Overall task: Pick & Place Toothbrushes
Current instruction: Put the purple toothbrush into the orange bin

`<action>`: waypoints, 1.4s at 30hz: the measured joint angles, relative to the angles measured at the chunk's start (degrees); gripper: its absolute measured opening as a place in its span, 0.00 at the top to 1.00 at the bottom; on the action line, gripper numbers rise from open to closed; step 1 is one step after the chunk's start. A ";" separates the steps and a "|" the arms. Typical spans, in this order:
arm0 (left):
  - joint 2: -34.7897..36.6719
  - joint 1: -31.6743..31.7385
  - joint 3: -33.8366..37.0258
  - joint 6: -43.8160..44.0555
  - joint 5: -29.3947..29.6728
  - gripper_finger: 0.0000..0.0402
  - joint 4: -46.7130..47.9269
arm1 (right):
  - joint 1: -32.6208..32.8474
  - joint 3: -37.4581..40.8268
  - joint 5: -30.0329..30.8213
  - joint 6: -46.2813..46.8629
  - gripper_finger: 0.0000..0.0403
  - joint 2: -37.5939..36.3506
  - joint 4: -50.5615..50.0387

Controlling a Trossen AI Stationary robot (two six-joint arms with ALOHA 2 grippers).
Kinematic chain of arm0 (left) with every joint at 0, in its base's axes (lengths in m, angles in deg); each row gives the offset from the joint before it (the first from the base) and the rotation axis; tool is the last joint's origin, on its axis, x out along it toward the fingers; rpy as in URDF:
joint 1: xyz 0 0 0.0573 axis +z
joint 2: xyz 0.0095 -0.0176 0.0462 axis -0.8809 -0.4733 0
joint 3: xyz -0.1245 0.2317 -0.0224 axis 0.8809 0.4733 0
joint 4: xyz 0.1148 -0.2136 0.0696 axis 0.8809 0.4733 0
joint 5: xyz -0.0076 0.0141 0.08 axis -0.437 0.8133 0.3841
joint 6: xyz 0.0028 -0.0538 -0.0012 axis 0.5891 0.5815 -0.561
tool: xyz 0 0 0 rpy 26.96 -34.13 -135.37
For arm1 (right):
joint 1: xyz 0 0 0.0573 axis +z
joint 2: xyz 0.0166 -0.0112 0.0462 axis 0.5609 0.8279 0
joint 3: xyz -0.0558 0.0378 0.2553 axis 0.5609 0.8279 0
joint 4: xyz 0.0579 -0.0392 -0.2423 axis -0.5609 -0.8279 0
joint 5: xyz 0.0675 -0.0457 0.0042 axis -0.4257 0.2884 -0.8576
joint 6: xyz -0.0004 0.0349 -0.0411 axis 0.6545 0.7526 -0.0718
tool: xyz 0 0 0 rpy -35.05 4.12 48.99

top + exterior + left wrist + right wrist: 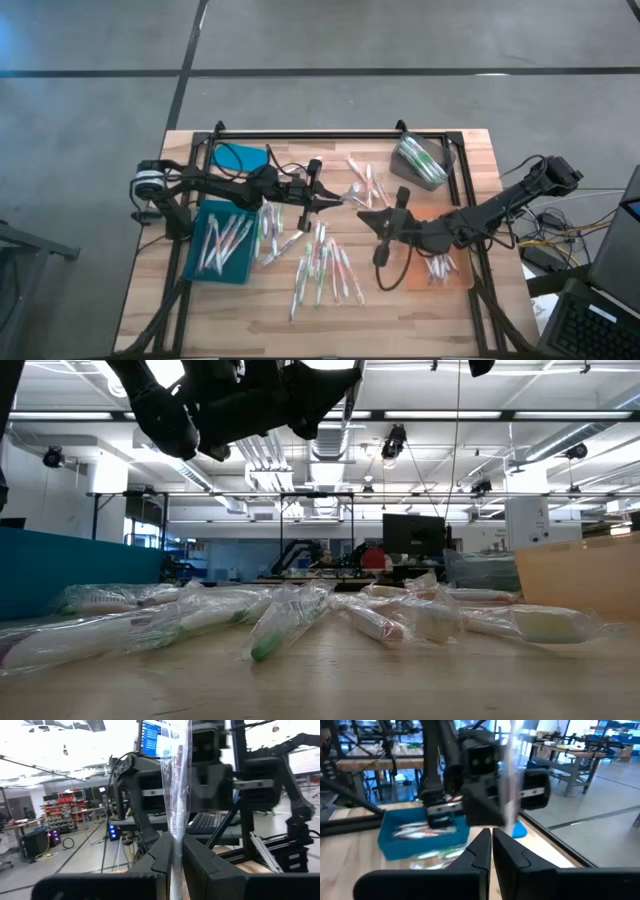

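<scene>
No readable text, label, brand or number anywhere. Lines of writing on a lit screen (159,731) behind the arms, perhaps code or a list, too small to make out. Wrappers of the toothbrushes (290,615) seemingly printed, yet nothing legible.

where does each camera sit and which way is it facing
high: above the wooden table, looking straight down; dark left arm and right arm show
low: tabletop height, level across clear-wrapped toothbrushes into the room; arm overhead
left wrist: past the left end effector pinching one wrapped toothbrush
right wrist: past the shut right end effector toward a blue plastic tray
shared: high view shows that tray too
</scene>
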 joint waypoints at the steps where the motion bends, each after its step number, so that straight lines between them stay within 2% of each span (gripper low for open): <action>1: 0.00 -0.07 0.00 -0.13 -0.02 0.92 0.01 | -0.54 0.00 -0.05 -0.21 0.95 -0.09 0.47; 15: 0.00 -0.09 0.00 -0.15 0.00 0.91 -0.03 | -6.41 -0.02 -4.47 -1.72 0.58 0.22 1.13; 22: 0.00 -0.09 0.00 -0.19 0.02 0.91 -0.03 | -8.81 -0.02 -7.48 -1.90 0.48 0.19 2.59; 26: 0.00 -0.09 0.00 -0.19 0.04 0.91 0.00 | -10.19 -0.02 -10.18 -1.90 0.47 0.63 3.56; 31: 0.00 -0.09 0.00 -0.19 0.05 0.91 0.04 | -11.25 -0.02 -11.35 -4.48 0.51 2.44 7.19; 42: 0.00 -0.04 0.00 -0.24 0.27 0.91 0.30 | -12.40 -0.02 -12.38 -5.06 0.69 3.85 9.56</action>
